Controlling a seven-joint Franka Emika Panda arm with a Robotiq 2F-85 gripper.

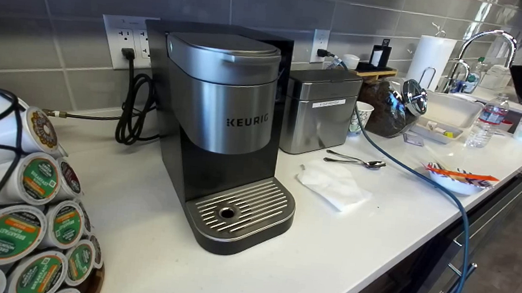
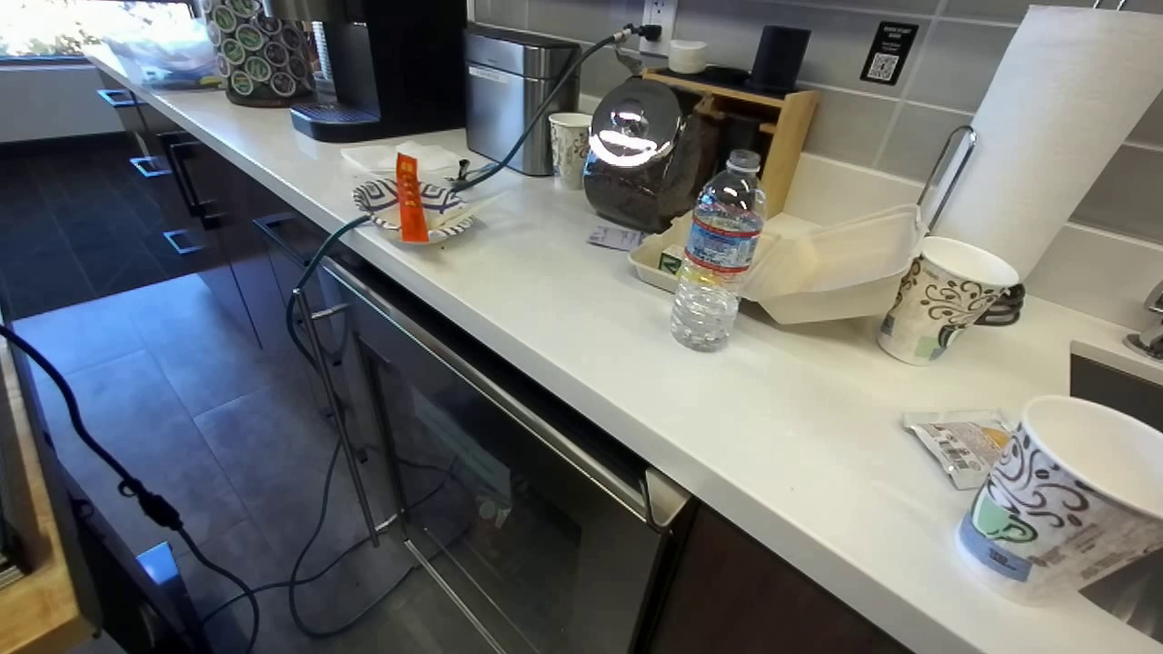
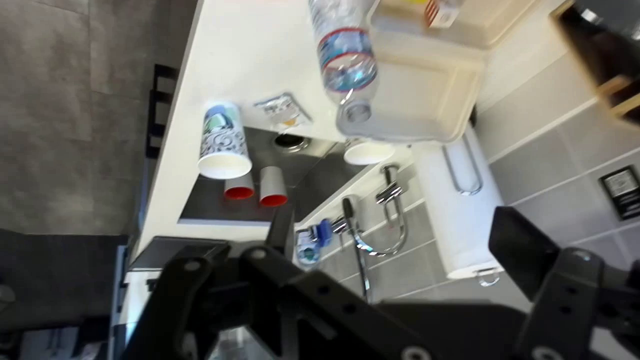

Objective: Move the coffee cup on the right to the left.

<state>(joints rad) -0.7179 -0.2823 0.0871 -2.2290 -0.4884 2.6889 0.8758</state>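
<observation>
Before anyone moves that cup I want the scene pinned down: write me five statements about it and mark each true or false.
1. Beside the small packet, a patterned coffee cup stands upright. True.
2. The jaws are clamped on that cup. False: they stand open, apart from the cup.
3. The plastic bottle lies on its side. False: the plastic bottle stands upright.
4. An orange strip rests across the patterned bowl. True.
5. The Keurig machine stands between the metal box and the silver-lidded jar. False: the metal box stands between the Keurig machine and the silver-lidded jar.
</observation>
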